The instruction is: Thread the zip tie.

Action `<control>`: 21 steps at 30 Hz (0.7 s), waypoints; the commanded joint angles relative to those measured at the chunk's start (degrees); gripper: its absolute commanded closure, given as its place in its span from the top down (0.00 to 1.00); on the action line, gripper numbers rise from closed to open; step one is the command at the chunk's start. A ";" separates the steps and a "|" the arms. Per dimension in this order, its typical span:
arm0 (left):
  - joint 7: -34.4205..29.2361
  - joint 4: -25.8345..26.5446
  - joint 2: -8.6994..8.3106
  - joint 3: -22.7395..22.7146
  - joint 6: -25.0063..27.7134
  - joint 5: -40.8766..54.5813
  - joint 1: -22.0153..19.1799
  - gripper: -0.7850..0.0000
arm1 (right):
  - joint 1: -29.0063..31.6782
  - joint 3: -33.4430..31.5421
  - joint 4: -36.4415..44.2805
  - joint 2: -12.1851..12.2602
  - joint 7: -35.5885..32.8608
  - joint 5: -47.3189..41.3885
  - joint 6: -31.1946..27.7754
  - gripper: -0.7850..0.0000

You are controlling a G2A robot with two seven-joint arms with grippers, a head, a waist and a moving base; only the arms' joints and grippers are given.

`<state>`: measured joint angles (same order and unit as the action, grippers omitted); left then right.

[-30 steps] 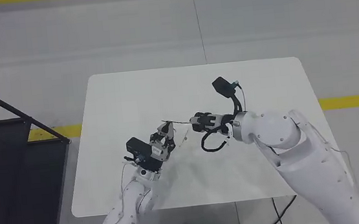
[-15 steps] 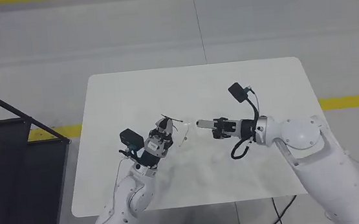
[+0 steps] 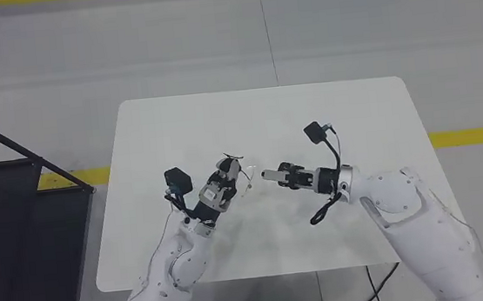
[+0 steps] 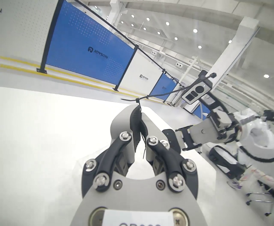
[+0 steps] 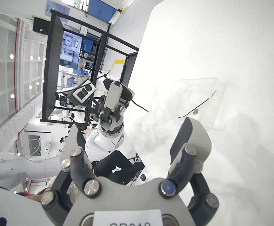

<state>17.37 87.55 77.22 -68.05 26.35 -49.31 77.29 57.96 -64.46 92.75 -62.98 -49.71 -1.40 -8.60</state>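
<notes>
Thin black plastic zip tie [image 4: 138, 100] is up off the table, pinched between the dark pads of my left gripper [image 4: 138, 116], which is clamped tight on it. One short end dangles below the pads. Above them the small head sits right at the fingertips, and a long strand crosses it. It looks to me as if the tail is through the head, but the strand is so fine that I can't swear to it.

That long axis is what matters: the longer run points mostly upward from the left fingertips. My right gripper [image 5: 131, 128] hangs near, just across from the left one over the flat white table [image 3: 352, 122]. Its fingers are spread wide with nothing between them, mouth facing the tie.

So the right is the free one. I judge the next move is for it to close on the strand and draw it along its own line, not across it.

Down on the table lies a clear plastic sheet [image 5: 199, 89] with a second black strip [image 5: 193, 108] on it.
</notes>
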 commanded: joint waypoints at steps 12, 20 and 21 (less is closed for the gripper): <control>-3.97 0.58 -0.04 -0.20 2.14 6.02 0.34 0.00 | 0.46 1.43 -0.83 -0.28 0.23 -0.78 -4.22 1.00; -11.34 1.83 -0.51 -2.54 4.90 15.82 0.81 0.00 | -0.19 4.82 -4.89 -1.31 6.16 2.11 -14.09 0.94; -11.43 1.84 -0.53 -2.62 4.92 15.95 0.85 0.00 | -0.28 5.05 -4.97 -1.39 6.47 2.36 -14.48 0.84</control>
<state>6.03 89.36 76.72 -70.58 31.26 -33.45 78.08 57.78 -59.65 87.89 -64.29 -43.64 0.71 -22.74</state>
